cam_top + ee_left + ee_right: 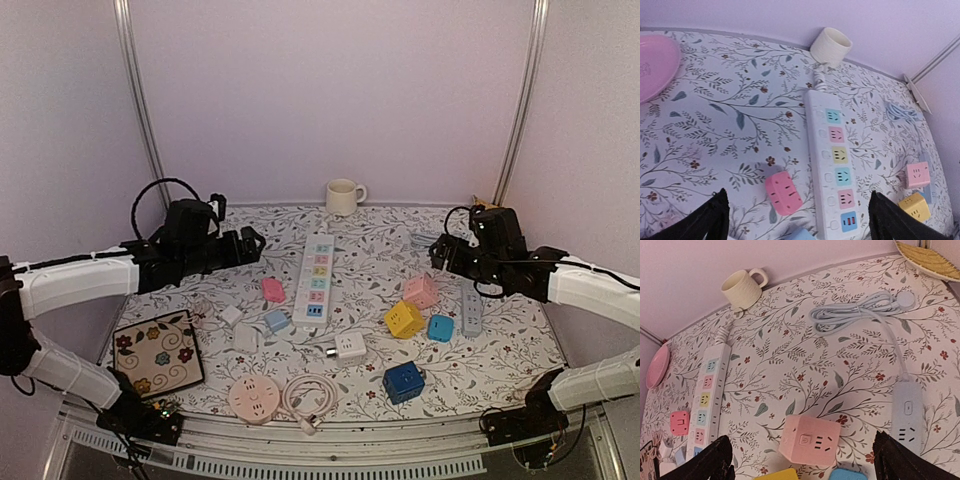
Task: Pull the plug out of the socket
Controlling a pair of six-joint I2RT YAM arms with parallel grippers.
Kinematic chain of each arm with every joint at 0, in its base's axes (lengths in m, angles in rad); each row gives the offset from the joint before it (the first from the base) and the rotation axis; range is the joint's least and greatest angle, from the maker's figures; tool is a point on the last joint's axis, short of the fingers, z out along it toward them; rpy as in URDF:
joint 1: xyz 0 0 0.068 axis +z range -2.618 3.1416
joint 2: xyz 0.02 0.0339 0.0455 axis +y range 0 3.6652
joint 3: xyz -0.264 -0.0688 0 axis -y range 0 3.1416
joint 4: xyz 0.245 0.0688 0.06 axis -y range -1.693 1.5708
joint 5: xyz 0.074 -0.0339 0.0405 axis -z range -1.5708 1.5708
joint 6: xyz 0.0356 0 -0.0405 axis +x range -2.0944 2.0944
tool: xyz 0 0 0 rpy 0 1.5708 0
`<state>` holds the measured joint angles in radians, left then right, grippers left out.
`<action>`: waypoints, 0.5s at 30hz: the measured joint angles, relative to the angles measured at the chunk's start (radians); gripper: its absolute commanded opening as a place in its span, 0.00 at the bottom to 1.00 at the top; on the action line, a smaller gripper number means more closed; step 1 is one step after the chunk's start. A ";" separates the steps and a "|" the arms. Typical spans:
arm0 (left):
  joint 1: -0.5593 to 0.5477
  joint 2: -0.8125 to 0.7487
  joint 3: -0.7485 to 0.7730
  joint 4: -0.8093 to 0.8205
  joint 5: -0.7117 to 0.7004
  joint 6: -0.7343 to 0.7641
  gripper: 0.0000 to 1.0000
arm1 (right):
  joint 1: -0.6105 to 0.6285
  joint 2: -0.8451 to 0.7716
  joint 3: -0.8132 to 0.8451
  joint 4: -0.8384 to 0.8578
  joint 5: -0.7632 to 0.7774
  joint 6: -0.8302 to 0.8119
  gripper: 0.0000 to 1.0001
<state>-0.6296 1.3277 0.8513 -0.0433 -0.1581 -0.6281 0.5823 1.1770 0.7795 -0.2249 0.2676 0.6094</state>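
Observation:
A white socket cube (351,346) lies at the front middle of the floral table, with a small plug (331,351) at its left side; I cannot tell how deep the plug sits. Neither wrist view shows it. A long white power strip (316,278) with coloured outlets lies in the middle, also in the left wrist view (832,170) and the right wrist view (707,400); no plug shows in it. My left gripper (250,243) (797,225) is open and empty, above a pink adapter (783,192). My right gripper (440,250) (805,465) is open and empty, above a pink cube socket (810,440).
A yellow cube (403,319), a light blue cube (440,328), a dark blue cube (403,382) and a grey strip (470,308) lie on the right. A round pink socket (254,398), a coiled white cable (308,395) and a floral tile (158,352) lie in front. A cup (343,197) stands at the back.

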 measured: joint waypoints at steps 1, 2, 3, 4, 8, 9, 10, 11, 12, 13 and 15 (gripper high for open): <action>0.019 -0.019 -0.014 -0.010 -0.015 0.002 0.97 | -0.023 -0.010 -0.008 0.003 0.013 -0.012 0.99; 0.047 -0.042 -0.032 -0.020 -0.028 0.006 0.97 | -0.042 -0.019 -0.016 0.011 0.027 -0.028 0.99; 0.072 -0.064 -0.053 -0.029 -0.040 0.009 0.97 | -0.056 -0.027 -0.028 0.024 0.047 -0.046 0.99; 0.097 -0.085 -0.075 -0.037 -0.050 0.014 0.97 | -0.064 -0.033 -0.038 0.034 0.064 -0.057 0.99; 0.169 -0.159 -0.155 -0.051 -0.079 0.033 0.97 | -0.093 -0.050 -0.101 0.114 0.141 -0.130 1.00; 0.186 -0.177 -0.176 -0.051 -0.085 0.040 0.97 | -0.101 -0.054 -0.123 0.142 0.158 -0.146 1.00; 0.206 -0.192 -0.193 -0.049 -0.090 0.052 0.97 | -0.111 -0.059 -0.148 0.172 0.177 -0.164 1.00; 0.225 -0.201 -0.206 -0.047 -0.094 0.061 0.97 | -0.128 -0.063 -0.174 0.204 0.193 -0.182 1.00; 0.257 -0.214 -0.225 -0.034 -0.094 0.079 0.97 | -0.149 -0.066 -0.196 0.233 0.205 -0.195 1.00; 0.286 -0.224 -0.240 -0.021 -0.094 0.092 0.97 | -0.185 -0.067 -0.224 0.267 0.216 -0.212 1.00; 0.359 -0.240 -0.275 0.012 -0.071 0.122 0.97 | -0.274 -0.070 -0.280 0.343 0.233 -0.244 1.00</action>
<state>-0.2703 1.0882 0.5758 -0.0315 -0.2287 -0.5064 0.3088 1.1072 0.4992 0.1184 0.5011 0.3656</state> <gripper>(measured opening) 0.970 0.997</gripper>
